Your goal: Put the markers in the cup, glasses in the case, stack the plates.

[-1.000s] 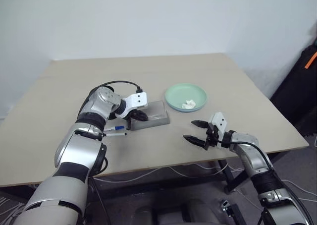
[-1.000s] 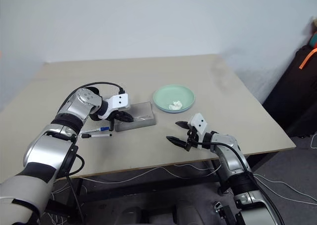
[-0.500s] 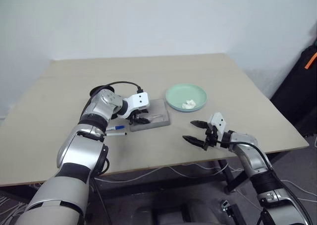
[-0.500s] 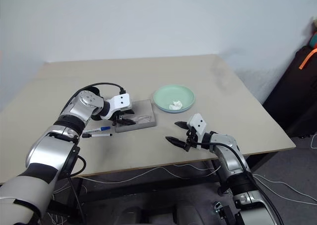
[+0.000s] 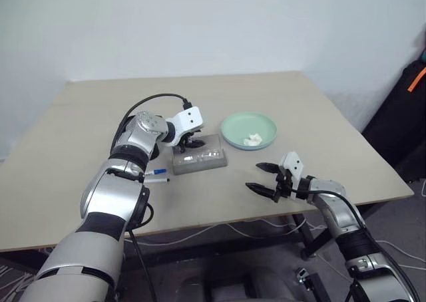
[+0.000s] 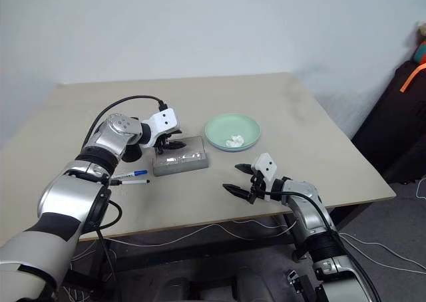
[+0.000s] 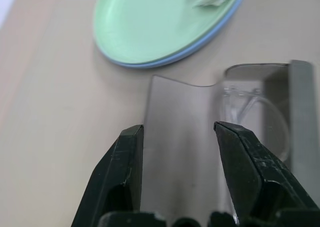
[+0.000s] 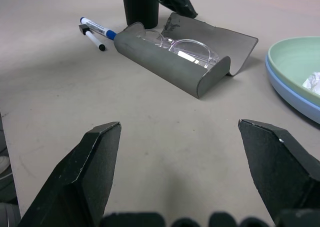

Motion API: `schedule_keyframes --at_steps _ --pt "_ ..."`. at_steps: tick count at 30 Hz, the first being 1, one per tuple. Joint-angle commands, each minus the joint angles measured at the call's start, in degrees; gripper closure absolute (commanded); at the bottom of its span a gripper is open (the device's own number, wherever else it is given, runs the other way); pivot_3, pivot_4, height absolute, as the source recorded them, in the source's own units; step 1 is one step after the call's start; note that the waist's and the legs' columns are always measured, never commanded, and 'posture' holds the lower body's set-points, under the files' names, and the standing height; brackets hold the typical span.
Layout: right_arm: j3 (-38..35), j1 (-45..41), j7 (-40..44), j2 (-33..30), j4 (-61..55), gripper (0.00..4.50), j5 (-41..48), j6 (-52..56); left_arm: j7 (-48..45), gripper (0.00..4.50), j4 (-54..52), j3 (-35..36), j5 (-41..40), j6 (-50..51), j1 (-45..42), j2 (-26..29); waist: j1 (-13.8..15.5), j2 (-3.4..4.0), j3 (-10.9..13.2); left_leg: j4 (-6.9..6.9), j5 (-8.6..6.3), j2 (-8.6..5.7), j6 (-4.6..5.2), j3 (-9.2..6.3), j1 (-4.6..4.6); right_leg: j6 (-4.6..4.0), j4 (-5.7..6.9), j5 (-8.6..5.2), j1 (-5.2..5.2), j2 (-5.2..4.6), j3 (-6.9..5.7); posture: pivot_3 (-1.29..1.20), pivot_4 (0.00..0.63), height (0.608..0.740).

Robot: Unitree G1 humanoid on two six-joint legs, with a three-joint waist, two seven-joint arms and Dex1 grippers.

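Observation:
The grey case lies open on the table, its translucent lid folded back. The glasses lie inside it. My left gripper hovers open just above the case's far left edge, and the lid shows between its fingers. Two markers, one blue-capped, lie left of the case. The black cup stands behind them, partly hidden by my left forearm. The mint green plate sits stacked on the light blue one. My right gripper stands open and empty near the front edge.
A crumpled white scrap lies in the green plate. A dark bag with an orange strap stands off the table's right side. Bare tabletop stretches between the case and my right gripper, and across the far half.
My left gripper, shut at the case's left end a second ago, has opened, risen and swung toward the case's far edge. The right arm has kept still.

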Motion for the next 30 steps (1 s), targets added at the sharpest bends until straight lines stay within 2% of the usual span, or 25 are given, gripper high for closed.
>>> schedule_keyframes --at_steps 1,4,5,12,18,30 --pt "-0.55 -1.78 0.05 0.02 -0.97 0.42 0.12 -1.14 6.44 3.39 -0.03 -0.15 1.85 -1.54 -3.39 0.07 0.01 0.0 0.0 0.0 0.0 0.0 0.0 0.0 -0.01 0.0 0.0 0.0 0.0 0.0 -0.01 0.0 0.0 0.74" --pt "-0.53 -1.76 -0.07 0.07 -0.99 0.42 0.04 -1.19 12.92 4.43 1.14 -2.35 5.3 -0.45 -3.91 -0.28 0.01 0.0 0.0 0.0 0.0 -0.01 0.0 0.01 0.0 0.02 -0.01 0.01 0.01 -0.01 0.0 0.0 0.0 0.74" --pt "-0.52 -1.76 -0.13 0.1 -1.01 0.42 0.02 -1.19 14.85 4.49 1.58 -2.85 6.22 0.01 -4.06 -0.45 0.01 0.0 0.0 0.0 0.0 -0.02 0.0 0.01 0.0 0.02 -0.01 0.01 0.01 -0.01 0.0 0.0 0.0 0.74" --pt "-0.5 -1.56 -0.54 0.15 -1.18 0.42 -0.13 -1.23 26.37 4.49 3.92 -7.82 13.4 1.34 -4.22 -1.94 0.01 -0.01 0.0 -0.01 0.0 -0.02 -0.01 0.01 -0.01 0.03 -0.01 0.02 0.0 -0.01 -0.01 0.0 0.0 0.74" --pt "-0.52 -1.11 -1.2 0.15 -1.93 0.42 -0.11 -0.92 31.14 4.49 5.32 -12.28 18.94 2.26 -3.74 -2.87 0.01 -0.01 0.0 -0.02 -0.01 -0.02 -0.02 0.01 -0.01 0.03 -0.01 0.02 -0.01 -0.01 -0.02 0.0 0.0 0.74" --pt "-0.74 0.91 -2.67 -0.48 -3.88 0.42 -0.03 -0.62 22.64 4.49 6.06 -10.67 17.66 4.01 -2.8 -3.38 0.0 -0.02 0.01 -0.03 -0.02 -0.02 -0.03 0.02 -0.02 0.02 -0.02 0.01 -0.03 -0.01 -0.02 0.0 0.0 0.74"
